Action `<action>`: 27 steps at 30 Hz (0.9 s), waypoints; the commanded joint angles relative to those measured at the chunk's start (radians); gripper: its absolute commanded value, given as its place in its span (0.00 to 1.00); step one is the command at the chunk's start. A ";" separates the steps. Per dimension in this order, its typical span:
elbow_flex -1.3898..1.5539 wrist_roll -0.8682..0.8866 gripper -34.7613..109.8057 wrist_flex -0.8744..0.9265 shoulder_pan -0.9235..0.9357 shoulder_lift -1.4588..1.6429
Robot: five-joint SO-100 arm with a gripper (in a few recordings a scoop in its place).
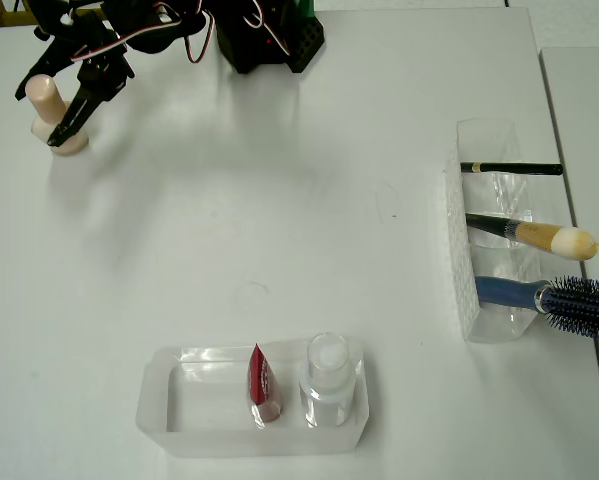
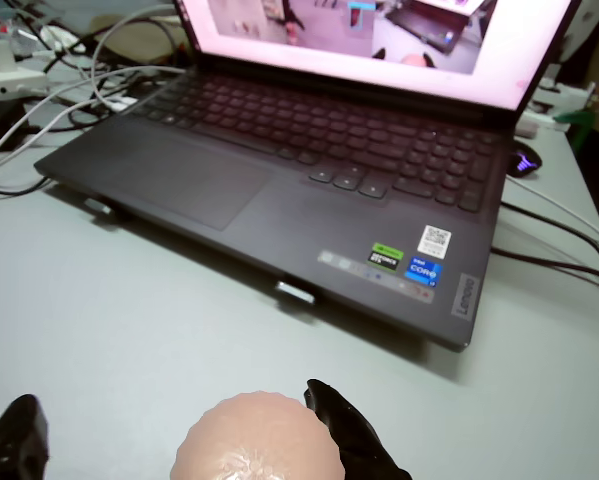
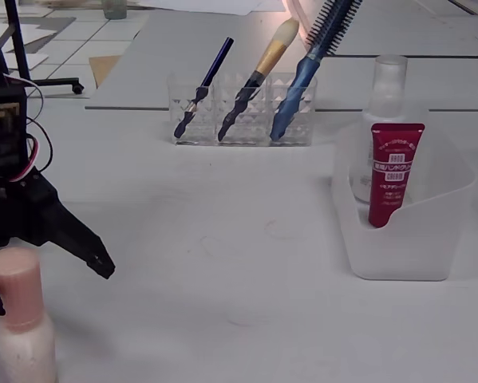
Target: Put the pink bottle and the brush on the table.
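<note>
- Right, we see the pink bottle (image 1: 51, 112) standing upright on the table (image 1: 279, 220), far up in the top left corner of the overhead view.
- The gripper (image 1: 51, 128) sits right over it, and we make out one dark finger (image 1: 84, 103) running down the bottle's right flank in that view.
- From the fixed view, the bottle (image 3: 19, 319) stands at the lower left with its base on the tabletop, and the gripper (image 3: 43, 283) straddles its cap: one finger (image 3: 79, 239) juts out to the right, clear of the cap, the other barely peeks in at the left edge.
- In the wrist view we look straight down on the round peach cap (image 2: 257, 440), with a black fingertip (image 2: 344, 425) just beside it on the right and another low at the left, well off the cap.
- So we call the pincer released: fingers spread on either side of the bottle, not clamping it.
- Over on the right of the overhead view, the brush (image 1: 534, 235) leans in the middle slot of the clear holder (image 1: 459, 260), between a thin black stick (image 1: 511, 168) and a blue hairbrush (image 1: 554, 298).
- At the bottom, a clear tray (image 1: 159, 400) holds a red tube (image 1: 262, 385) and a clear bottle (image 1: 328, 375) with a white cap.
- The wrist view also takes in an open laptop (image 2: 309, 170) beyond the bottle.
</note>
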 commanded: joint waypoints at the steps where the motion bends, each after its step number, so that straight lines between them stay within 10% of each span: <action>1: -0.009 -0.014 0.55 0.058 0.000 0.084; 27: -0.267 -0.100 0.61 0.851 0.000 0.417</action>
